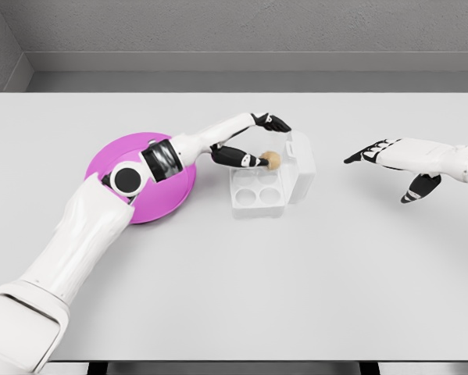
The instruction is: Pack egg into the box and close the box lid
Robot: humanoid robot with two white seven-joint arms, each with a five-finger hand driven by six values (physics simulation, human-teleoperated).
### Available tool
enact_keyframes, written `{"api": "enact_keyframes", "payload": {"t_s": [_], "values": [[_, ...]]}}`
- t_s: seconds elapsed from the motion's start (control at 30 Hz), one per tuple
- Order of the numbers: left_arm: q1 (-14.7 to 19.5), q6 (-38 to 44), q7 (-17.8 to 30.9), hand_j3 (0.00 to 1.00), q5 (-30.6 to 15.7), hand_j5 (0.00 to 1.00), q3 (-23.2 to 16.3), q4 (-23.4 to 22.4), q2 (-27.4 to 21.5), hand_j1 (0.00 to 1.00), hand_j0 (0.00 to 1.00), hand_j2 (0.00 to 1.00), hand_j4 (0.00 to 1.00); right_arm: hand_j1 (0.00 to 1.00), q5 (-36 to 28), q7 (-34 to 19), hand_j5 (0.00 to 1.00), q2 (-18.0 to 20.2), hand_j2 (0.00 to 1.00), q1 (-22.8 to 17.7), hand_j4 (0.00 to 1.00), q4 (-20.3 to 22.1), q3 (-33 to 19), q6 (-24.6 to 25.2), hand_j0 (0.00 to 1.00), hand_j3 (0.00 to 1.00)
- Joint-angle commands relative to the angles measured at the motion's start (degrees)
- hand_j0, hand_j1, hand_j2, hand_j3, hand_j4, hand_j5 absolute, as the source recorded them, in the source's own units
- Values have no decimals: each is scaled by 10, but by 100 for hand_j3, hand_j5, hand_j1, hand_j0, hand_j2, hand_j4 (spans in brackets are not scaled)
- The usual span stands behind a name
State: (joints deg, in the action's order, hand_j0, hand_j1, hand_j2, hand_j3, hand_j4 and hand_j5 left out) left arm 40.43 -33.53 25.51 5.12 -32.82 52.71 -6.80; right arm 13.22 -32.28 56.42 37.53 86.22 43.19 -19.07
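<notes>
A white egg box point(259, 191) sits mid-table with its lid point(300, 166) raised on the right side. Its round cups show empty at the front. My left hand point(266, 144) reaches over the box from the left, fingers open, with only the thumb by a tan egg point(273, 161) at the back right cup. Whether the egg touches the cup is unclear. My right hand point(390, 160) hovers to the right of the box, apart from it, fingers spread and holding nothing.
A magenta round plate point(175, 195) lies left of the box, partly covered by my left forearm. The white table point(296, 297) stretches wide in front and to the right. A grey wall runs behind the table's far edge.
</notes>
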Motion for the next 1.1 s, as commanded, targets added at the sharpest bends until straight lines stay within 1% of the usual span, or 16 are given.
{"api": "enact_keyframes", "payload": {"t_s": [0.0,0.2,0.27,0.33,0.37,0.43,0.47,0.53,0.57,0.63,0.7,0.77,0.8,0.83,0.87,1.07], "values": [[-1,0,0,79,-5,79,1,3,-1,79,79,79,79,100,-1,0,100,1,100,0,100,1,0,1,100,100],[-1,-9,1,83,-5,83,2,3,-3,83,83,83,83,100,-2,0,100,1,100,0,100,1,0,0,100,100],[-1,-10,2,84,-5,84,14,6,-10,84,84,84,84,100,-1,0,100,1,100,0,100,1,-1,0,100,100],[1,-10,3,91,-30,91,21,16,-29,91,91,91,91,100,-2,0,100,2,100,-1,100,1,-2,0,100,100],[2,-10,3,100,-48,100,22,38,-50,100,100,100,100,100,-1,1,100,5,100,-1,100,1,-3,0,100,100],[1,-10,6,100,-114,100,21,95,-116,100,100,100,100,100,-2,0,100,9,100,-3,100,-2,-3,1,100,100],[-4,-10,8,100,-120,100,21,147,-159,100,100,100,100,100,-1,0,100,8,100,-8,100,-3,-3,1,100,100],[-34,-15,10,100,-137,100,21,256,-266,100,100,100,100,100,-1,-1,100,5,100,-9,100,-3,-4,0,100,100],[-47,-15,12,100,-137,100,21,276,-315,100,100,100,100,100,-1,0,100,3,100,-11,100,-3,-3,0,100,100],[-62,-15,25,100,-137,100,19,279,-383,100,100,100,100,100,-1,0,100,-5,100,-11,100,0,-4,0,100,100],[-64,-15,57,100,-138,100,21,280,-384,100,100,100,100,100,-2,0,100,-12,100,-11,100,2,-4,0,100,100],[-64,-15,58,100,-139,100,17,288,-383,100,100,100,100,100,-1,0,100,-31,100,-10,100,7,-2,0,100,100],[-65,-15,59,100,-139,100,15,289,-384,100,100,100,100,100,-1,0,100,-31,100,-11,100,21,-1,-6,100,100],[-67,-15,68,100,-138,100,14,289,-383,100,100,100,100,100,-1,0,100,-32,100,-10,100,26,-2,-31,100,100],[-76,-15,75,100,-138,100,15,293,-383,100,100,100,100,100,-1,0,100,-32,100,-9,100,26,-2,-35,100,100],[-78,-15,74,100,-141,100,15,304,-383,100,100,100,100,100,-2,0,100,-32,100,-4,100,55,-3,-35,100,100]]}}
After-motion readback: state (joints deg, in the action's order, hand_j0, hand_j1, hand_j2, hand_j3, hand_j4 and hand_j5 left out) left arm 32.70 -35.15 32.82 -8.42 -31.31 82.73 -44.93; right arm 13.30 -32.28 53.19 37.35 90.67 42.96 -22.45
